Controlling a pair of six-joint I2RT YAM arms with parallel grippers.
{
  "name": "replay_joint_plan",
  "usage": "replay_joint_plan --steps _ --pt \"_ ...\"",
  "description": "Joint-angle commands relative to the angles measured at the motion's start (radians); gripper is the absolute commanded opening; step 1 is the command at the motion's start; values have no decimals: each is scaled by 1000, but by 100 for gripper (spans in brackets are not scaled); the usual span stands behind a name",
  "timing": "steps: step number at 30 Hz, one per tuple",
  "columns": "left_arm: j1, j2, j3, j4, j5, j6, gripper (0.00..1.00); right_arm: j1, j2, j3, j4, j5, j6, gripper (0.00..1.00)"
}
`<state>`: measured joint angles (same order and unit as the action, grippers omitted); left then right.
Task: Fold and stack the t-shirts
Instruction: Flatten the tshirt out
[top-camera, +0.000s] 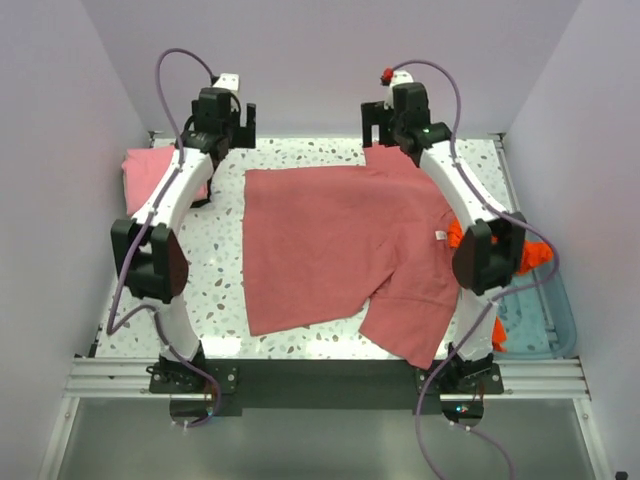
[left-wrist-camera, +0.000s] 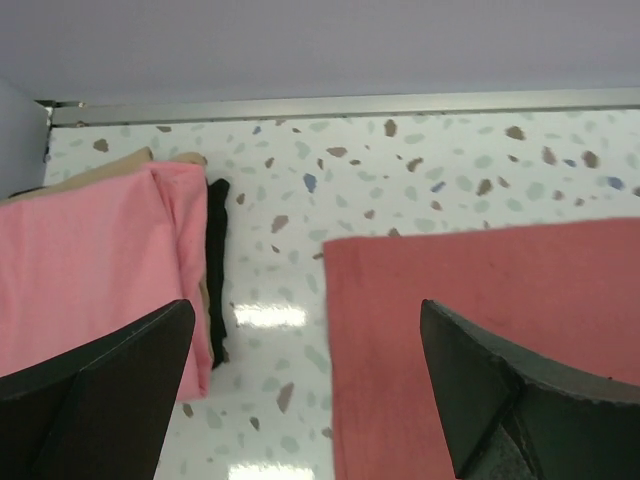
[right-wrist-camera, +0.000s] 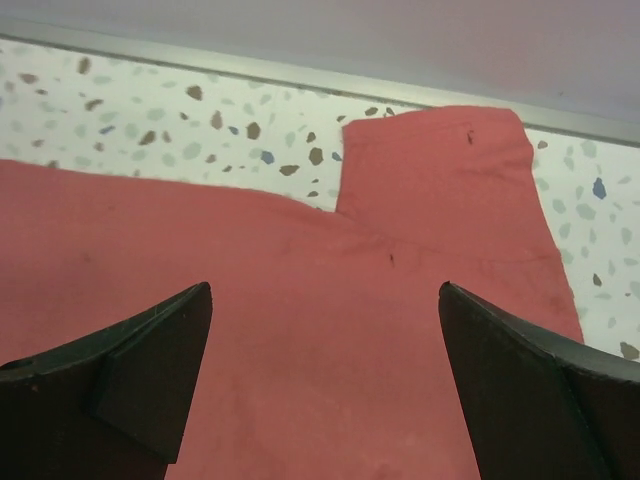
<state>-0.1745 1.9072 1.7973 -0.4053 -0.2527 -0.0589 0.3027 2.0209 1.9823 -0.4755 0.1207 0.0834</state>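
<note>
left pincer and right pincer both stand released, empty. the rose-red shirt lies flat on the bench beneath them. a folded pink shirt sits left of the left pincer. the blue tray, front-right of the right pincer, holds the orange shirt.

Pale lilac walls, speckled table

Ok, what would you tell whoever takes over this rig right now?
Left end effector: open, empty, above the table between the pink t-shirt and the rose-red t-shirt.
Right end effector: open, empty, above the rose-red t-shirt's far sleeve.
Pink t-shirt: folded, far left corner.
Rose-red t-shirt: spread out mid-table.
Orange t-shirt: bunched at the blue tray, partly hidden.
Done: pink folded.
Left: fold rose-red and orange, then stack.
</note>
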Motion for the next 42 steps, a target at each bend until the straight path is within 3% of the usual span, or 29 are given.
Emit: replay_joint_plan --steps 1,8,20,28,42 --pt "-23 -158 -123 -12 84 -181 100 -1 -256 -92 54 33 39 99" --pt "-82 -223 -406 -1 242 -364 100 -1 -399 -431 20 42 90 99" --pt "-111 -119 -522 82 309 -444 100 -8 -403 -701 83 4 184 99" --pt "-109 -30 -581 135 319 -452 100 -10 -306 -732 92 -36 185 99" --pt "-20 90 -541 111 265 -385 100 -10 -134 -698 115 -82 193 99"
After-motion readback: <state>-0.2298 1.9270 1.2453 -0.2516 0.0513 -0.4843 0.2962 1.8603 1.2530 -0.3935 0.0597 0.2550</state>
